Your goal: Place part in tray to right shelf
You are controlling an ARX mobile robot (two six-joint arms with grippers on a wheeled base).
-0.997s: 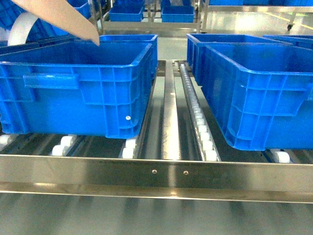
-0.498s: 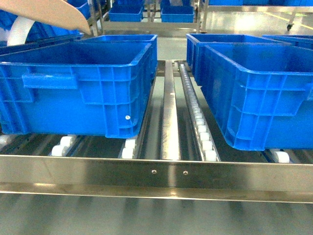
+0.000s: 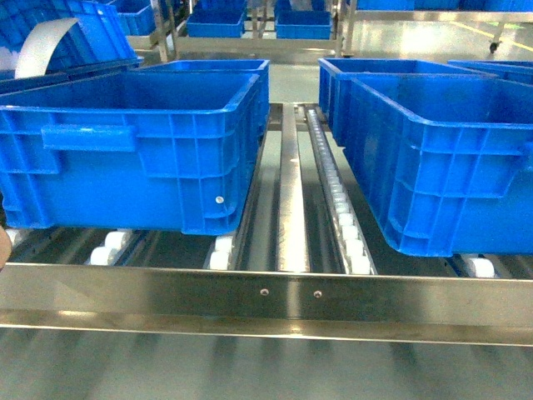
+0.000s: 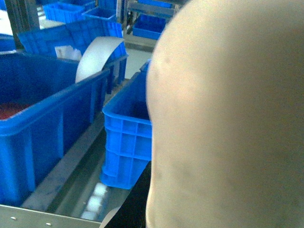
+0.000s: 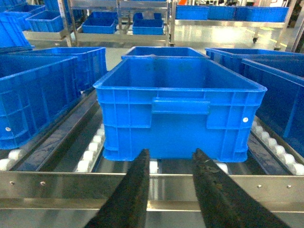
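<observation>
The beige tray [image 4: 228, 118] fills the right half of the left wrist view, close to the camera. Only a sliver of it [image 3: 2, 246] shows at the head view's left edge. One dark finger [image 4: 135, 204] of my left gripper lies against the tray's lower edge; the rest of that gripper is hidden behind the tray. The part is out of view. My right gripper [image 5: 170, 152] is open and empty, its two dark fingers above the right shelf's steel front rail [image 5: 47, 183], pointing at a blue crate [image 5: 180, 109].
Big blue crates [image 3: 133, 150] [image 3: 441, 158] sit on the white rollers [image 3: 341, 212] behind the rail [image 3: 266, 292]. A steel divider [image 3: 290, 192] runs between them. A white curved sheet [image 3: 46, 42] stands in a far left crate. More crates stand behind.
The tray has dropped out of the head view's upper left corner; only a sliver remains at the left edge. The crates have not moved.
</observation>
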